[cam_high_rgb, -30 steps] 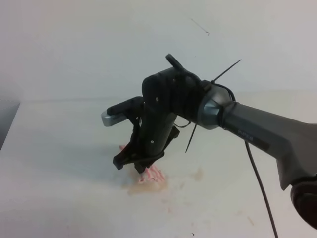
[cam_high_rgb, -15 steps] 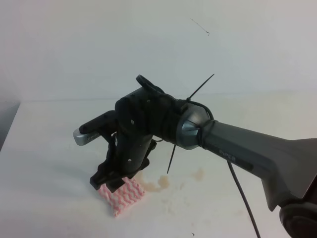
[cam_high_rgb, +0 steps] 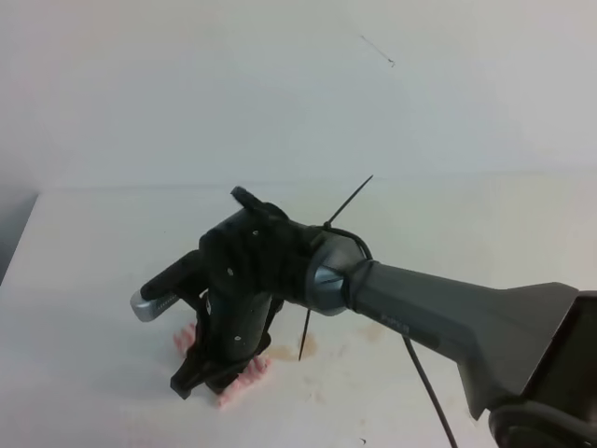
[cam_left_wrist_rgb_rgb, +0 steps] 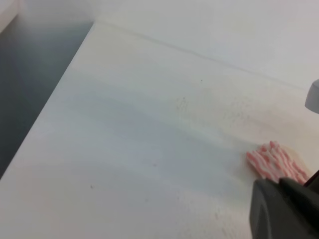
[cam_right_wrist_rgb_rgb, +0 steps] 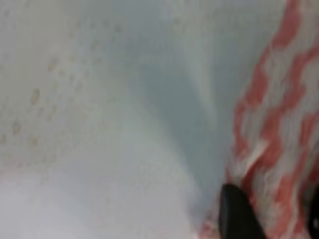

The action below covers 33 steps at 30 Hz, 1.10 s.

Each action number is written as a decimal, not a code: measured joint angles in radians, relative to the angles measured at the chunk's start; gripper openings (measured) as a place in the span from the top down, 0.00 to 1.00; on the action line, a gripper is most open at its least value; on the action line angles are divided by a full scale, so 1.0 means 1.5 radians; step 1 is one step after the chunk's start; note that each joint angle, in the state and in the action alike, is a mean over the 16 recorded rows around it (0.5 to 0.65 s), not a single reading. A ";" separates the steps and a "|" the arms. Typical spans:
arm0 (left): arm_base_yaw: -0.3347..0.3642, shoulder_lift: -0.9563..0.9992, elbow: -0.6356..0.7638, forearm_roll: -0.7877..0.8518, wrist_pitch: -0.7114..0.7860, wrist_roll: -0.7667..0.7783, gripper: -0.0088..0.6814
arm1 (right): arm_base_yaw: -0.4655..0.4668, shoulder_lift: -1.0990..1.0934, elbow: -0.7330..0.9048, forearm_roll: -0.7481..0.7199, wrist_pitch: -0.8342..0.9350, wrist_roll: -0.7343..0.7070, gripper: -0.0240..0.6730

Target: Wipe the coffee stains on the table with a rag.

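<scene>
The table (cam_high_rgb: 103, 271) is a broad, smooth white slab, slick enough that liquid will skid rather than soak in. Over it the right gripper (cam_high_rgb: 213, 373) bears down at about seven o'clock of the tabletop's middle, a chunky black plastic claw on a grey metal arm. I cannot tell whether its jaws are parted or closed, though one dark fingertip (cam_right_wrist_rgb_rgb: 239, 214) rests against the cloth. The left gripper is just visible at the lower right of where its own camera looks.

The rag (cam_high_rgb: 238, 381) is soft, crumpled, pink-and-white zigzag weave, bunched under the claw, with frilly edges poking out at either side. The coffee stains (cam_high_rgb: 289, 350) lie just at three o'clock of it, thin tan blotches with pale, ragged rims.

My worry: a cloth bunched this tightly offers little flat face, so it may smear the puddle thinner instead of lifting it. It could also slip free on that glossy top if the hold is loose.
</scene>
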 joint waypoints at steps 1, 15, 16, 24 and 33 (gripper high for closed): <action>0.000 0.000 0.000 0.000 0.000 0.000 0.99 | 0.001 0.005 0.000 -0.005 0.000 -0.001 0.55; 0.000 0.000 0.000 0.000 0.000 0.000 0.99 | -0.022 0.043 0.000 -0.103 0.048 0.025 0.96; 0.000 0.000 0.000 0.000 0.000 0.000 0.99 | -0.028 0.043 0.000 -0.105 0.054 0.027 0.97; 0.000 0.000 0.000 0.000 0.000 0.000 0.99 | -0.084 0.043 0.000 -0.071 0.104 0.024 0.97; 0.000 0.000 0.000 0.000 0.000 0.000 0.99 | -0.154 0.030 0.034 -0.028 0.124 0.005 0.97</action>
